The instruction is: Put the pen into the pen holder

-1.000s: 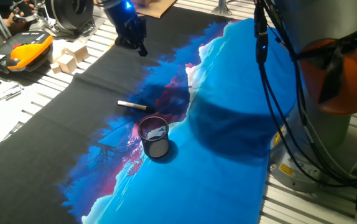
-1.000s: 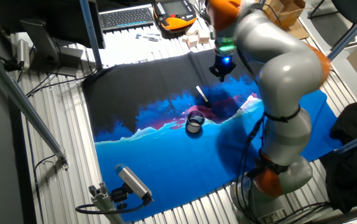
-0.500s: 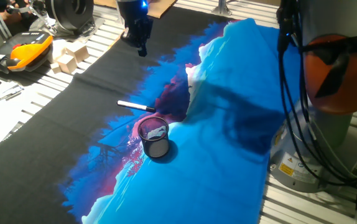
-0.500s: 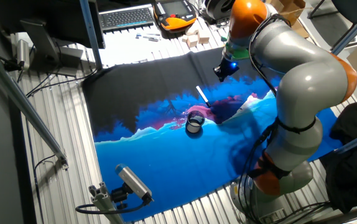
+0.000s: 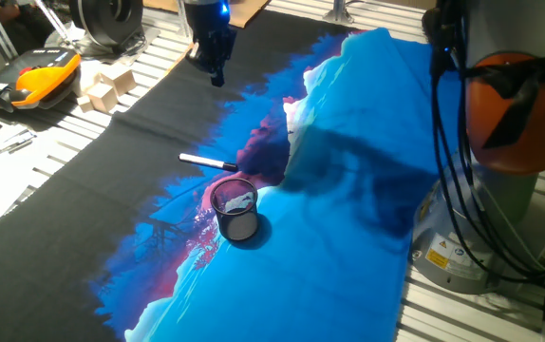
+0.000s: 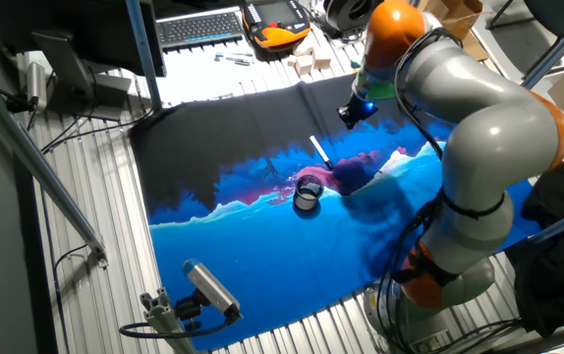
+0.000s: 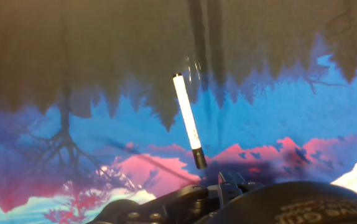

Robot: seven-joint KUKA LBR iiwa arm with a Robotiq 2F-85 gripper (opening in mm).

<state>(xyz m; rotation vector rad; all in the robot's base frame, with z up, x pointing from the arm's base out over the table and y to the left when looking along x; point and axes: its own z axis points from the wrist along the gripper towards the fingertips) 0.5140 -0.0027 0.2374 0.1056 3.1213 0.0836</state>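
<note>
End effector (image 5: pixel 217 74) above cloth, pen (image 5: pixel 207 161) apart.

Slatted table (image 5: pixel 83 142) under printed cloth (image 5: pixel 348 142)

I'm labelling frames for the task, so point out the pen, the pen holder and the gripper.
pen (image 5: pixel 207 161), one fixed view, middle of white barrel.
pen holder (image 5: pixel 237 218), one fixed view, mesh side wall.
gripper (image 5: pixel 215 75), one fixed view, between its fingertips.

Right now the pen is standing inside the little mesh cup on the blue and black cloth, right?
Not quite. The pen is lying flat on the cloth beside the mesh cup, not inside it. One fixed view shows this.
</note>
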